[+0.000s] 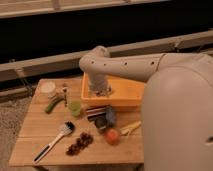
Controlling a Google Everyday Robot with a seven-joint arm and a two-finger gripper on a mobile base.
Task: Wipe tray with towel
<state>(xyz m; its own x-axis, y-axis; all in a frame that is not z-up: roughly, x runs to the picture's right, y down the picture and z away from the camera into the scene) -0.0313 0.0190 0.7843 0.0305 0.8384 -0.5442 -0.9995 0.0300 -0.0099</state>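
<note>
Gripper: the gripper (101, 93) points down above the tray (131, 90), at the tray's left end, close to its left wall.
Opening: the jaws are only part open.
Towel: the towel (109, 92) lies on the tray floor as a grey patch just beside the gripper, and the wrist mostly hides it.
Hold: nothing is visibly clamped. Whether the gripper touches the towel cannot be told.
Tray: it sits on the table (35, 131), along the rear edge, from the middle toward the right.
Near tray: a dark blue-grey box (108, 116) is just before its front wall.
Brush: the brush (52, 142) lies toward the table's front left corner.
</note>
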